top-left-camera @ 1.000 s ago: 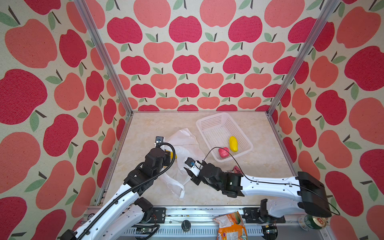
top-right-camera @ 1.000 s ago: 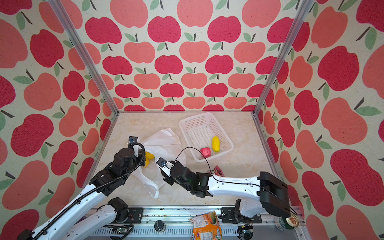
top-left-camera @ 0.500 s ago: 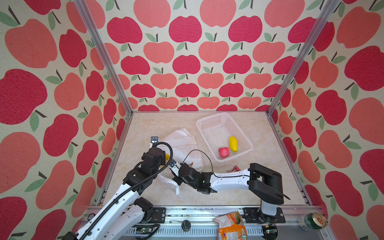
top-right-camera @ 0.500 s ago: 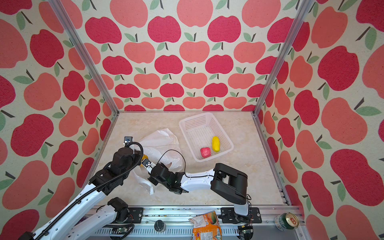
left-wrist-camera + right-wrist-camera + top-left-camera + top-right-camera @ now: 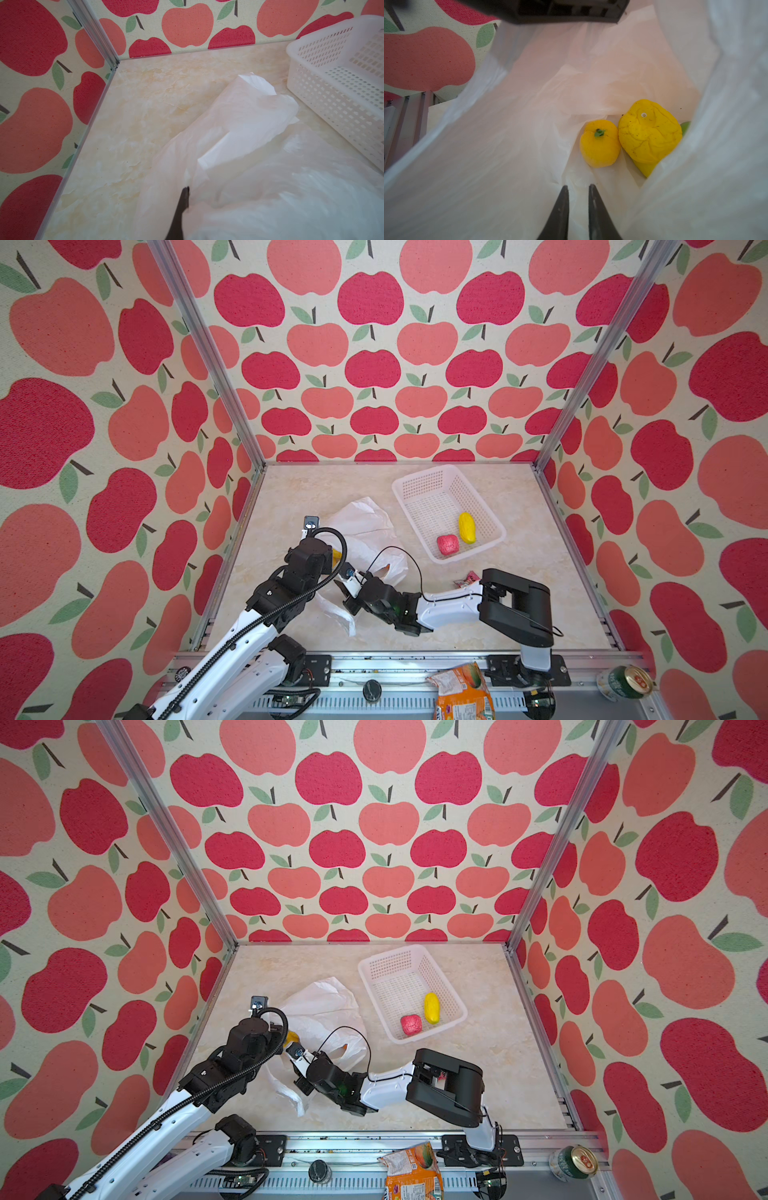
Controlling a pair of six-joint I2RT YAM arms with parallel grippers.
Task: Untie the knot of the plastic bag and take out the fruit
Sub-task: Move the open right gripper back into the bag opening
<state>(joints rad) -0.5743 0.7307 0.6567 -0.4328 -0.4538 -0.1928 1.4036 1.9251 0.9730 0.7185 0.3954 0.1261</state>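
Two fruits, a red fruit (image 5: 447,544) and a yellow fruit (image 5: 467,527), lie in the basket (image 5: 415,489) at 1 o'clock on the table (image 5: 519,531). The bag (image 5: 365,522) sits at the basket's 8 o'clock. A snack bag (image 5: 461,693) and a can (image 5: 627,682) lie beyond the 6 o'clock edge.

The left gripper (image 5: 185,190) pinches the bag's rim, with only one finger showing. The right gripper (image 5: 578,187), outside the bag a second ago, now points into its mouth. Its jaws are narrow and hold nothing, short of a round fruit (image 5: 600,143) and a lumpy fruit (image 5: 649,133).

Plastic half hides a green thing (image 5: 685,127), and the knot cannot be made out.

green fruit (image 5: 685,127) mostly behind plastic bag (image 5: 729,108)
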